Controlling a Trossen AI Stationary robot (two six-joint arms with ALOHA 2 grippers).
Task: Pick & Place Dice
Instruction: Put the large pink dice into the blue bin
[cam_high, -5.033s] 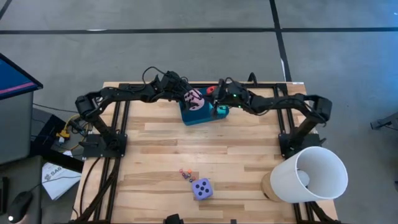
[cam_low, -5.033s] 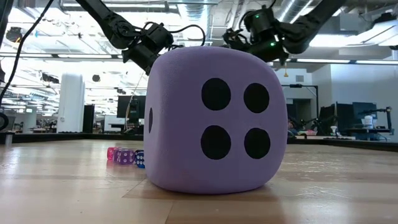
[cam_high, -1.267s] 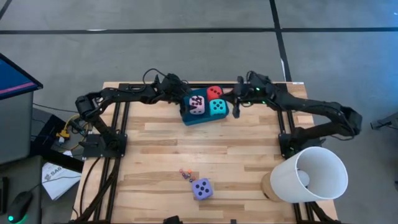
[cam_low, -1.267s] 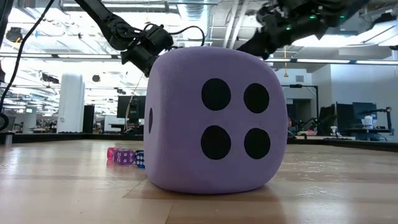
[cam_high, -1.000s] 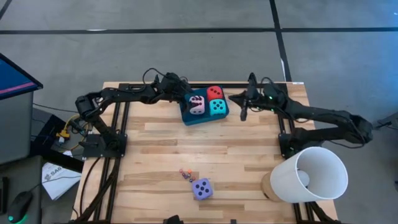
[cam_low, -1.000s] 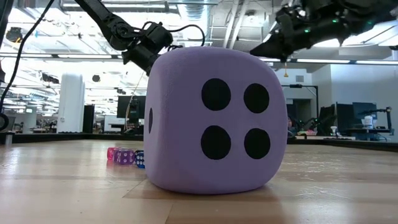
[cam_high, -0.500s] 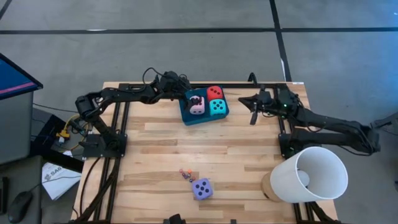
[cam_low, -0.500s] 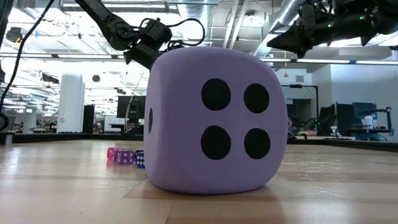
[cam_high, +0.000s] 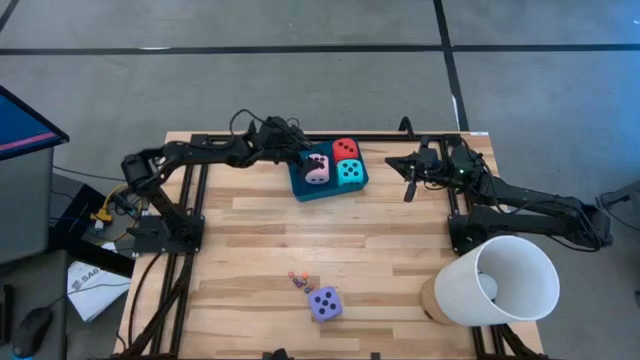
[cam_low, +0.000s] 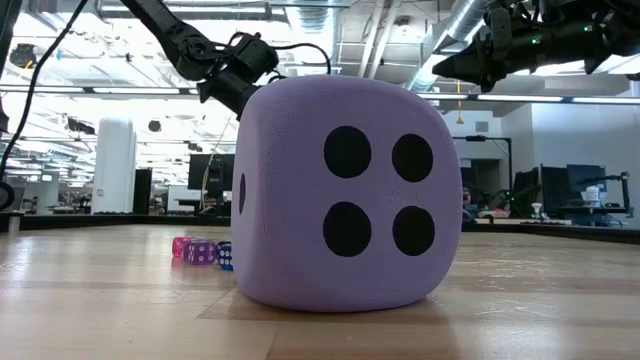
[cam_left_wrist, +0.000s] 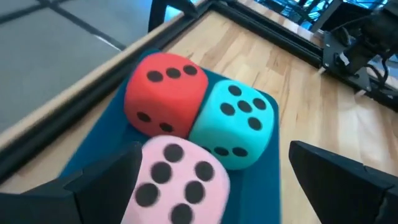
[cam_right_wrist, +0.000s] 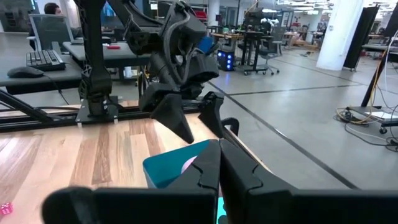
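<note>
While three dice already sit packed in the teal tray (cam_high: 300, 185) at the far middle of the wooden table (cam_high: 250, 230), the purple die (cam_high: 324, 303) stands alone near the front edge — well apart from them. In the tray, the pink die (cam_high: 316, 168) sits slightly apart from the turquoise die (cam_high: 349, 172), with the red die (cam_high: 345, 148) behind them. Beside the purple die lie a few tiny dice (cam_high: 298, 281). The left gripper (cam_high: 297, 152) hovers at the tray's far-left corner, fingers spread wide around nothing. The right gripper (cam_high: 408, 180) hangs to the tray's right, pinched together and empty. The purple die looks foamy, light and yielding — best squeezed across two flat opposite faces, away from the rounded corners.
</note>
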